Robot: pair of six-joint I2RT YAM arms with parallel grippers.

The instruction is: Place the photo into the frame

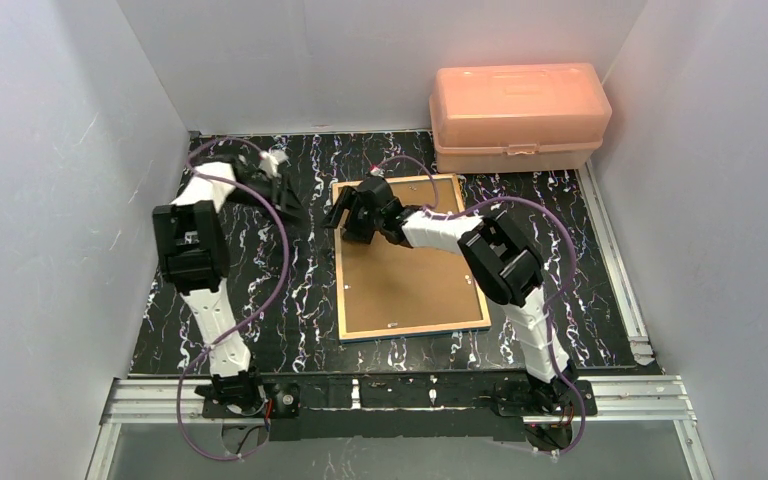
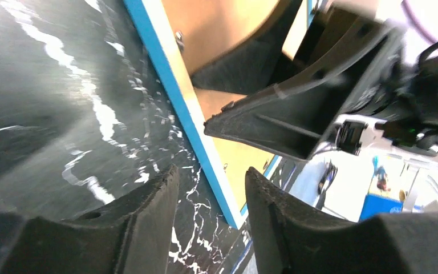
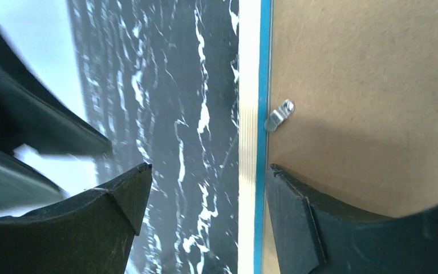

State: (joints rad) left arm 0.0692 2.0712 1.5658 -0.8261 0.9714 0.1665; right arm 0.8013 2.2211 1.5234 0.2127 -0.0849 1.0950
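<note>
Blue-edged rectangular picture frame (image 3: 254, 68) face down at table centre, brown backing board (image 1: 410, 285) seated in it. Balloon photo unseen, presumably beneath. Right gripper (image 3: 208, 171) spread wide, astride the eleven-o'clock edge beside a metal clip (image 3: 279, 115). Left gripper (image 2: 212, 171) parted, empty, at ten o'clock. Probably left: clips.

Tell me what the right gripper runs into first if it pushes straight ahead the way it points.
Probably the left edge of the frame: the right gripper points down with open jaws straddling it, one side over the table, the other over the backing board. Depth is unclear.
</note>
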